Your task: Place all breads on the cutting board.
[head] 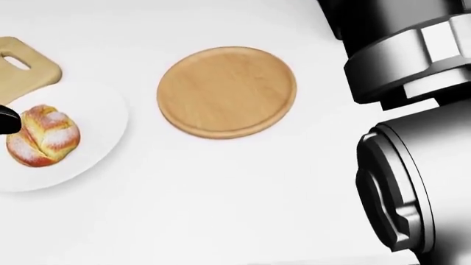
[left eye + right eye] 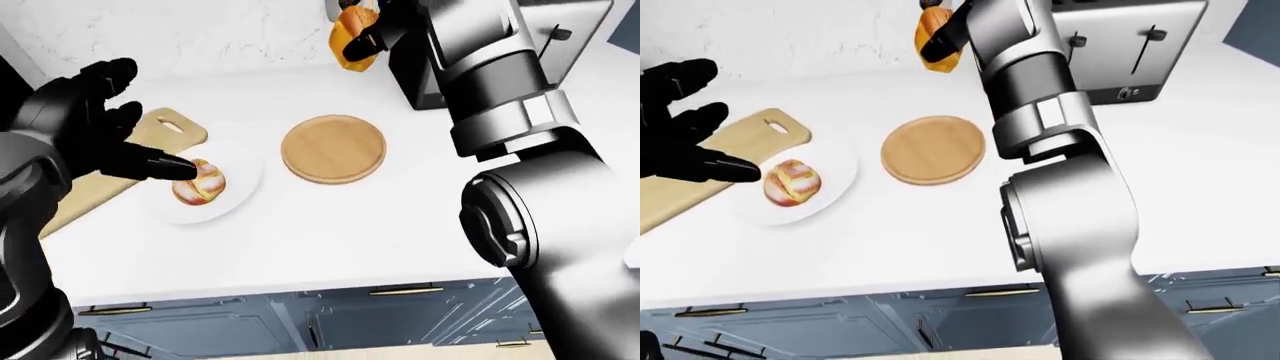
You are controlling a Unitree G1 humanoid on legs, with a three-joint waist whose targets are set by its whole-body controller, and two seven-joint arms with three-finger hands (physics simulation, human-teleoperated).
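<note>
A sugar-dusted bread roll (image 1: 42,136) lies on a white plate (image 1: 95,105). My left hand (image 2: 135,120) is open just left of the roll, with one black fingertip (image 2: 185,170) at its edge. A rectangular wooden cutting board (image 2: 165,127) with a handle hole lies partly under the plate's left side. My right hand (image 2: 362,37) is shut on an orange-brown bread (image 2: 350,30), held high above the counter at the top of the left-eye view. My right arm hides much of the right side.
A round wooden board (image 2: 333,148) lies on the white counter right of the plate. A silver toaster (image 2: 1120,52) stands at the upper right against the wall. Blue cabinet drawers (image 2: 840,322) run below the counter edge.
</note>
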